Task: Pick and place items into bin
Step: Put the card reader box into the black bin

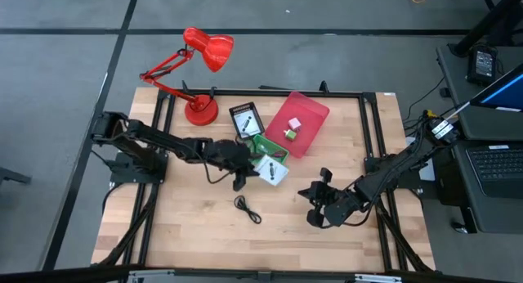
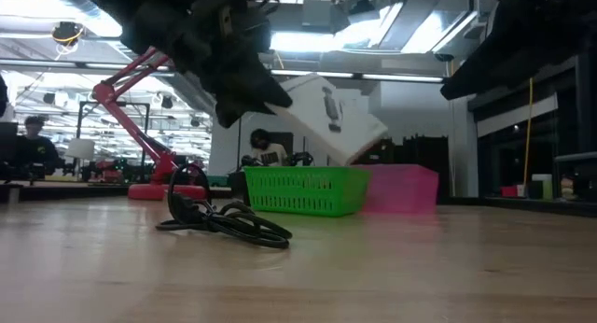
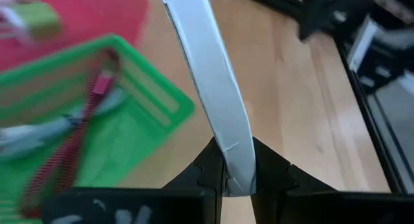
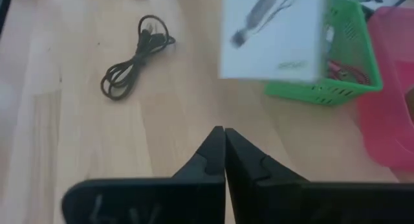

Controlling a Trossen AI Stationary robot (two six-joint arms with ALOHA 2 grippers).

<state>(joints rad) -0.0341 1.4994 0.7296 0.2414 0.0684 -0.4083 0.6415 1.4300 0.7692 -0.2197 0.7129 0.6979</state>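
Your left gripper (image 3: 234, 175) pinches a white card (image 3: 210, 81) by its edge above the green basket (image 3: 139, 120), its black markings showing, while your right gripper (image 4: 224, 149) rests closed, empty.

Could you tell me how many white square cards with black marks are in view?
2: one white square card lies in the black basket beside the red desk lamp's base; the other card is clamped in the left gripper's fingers at the green basket.
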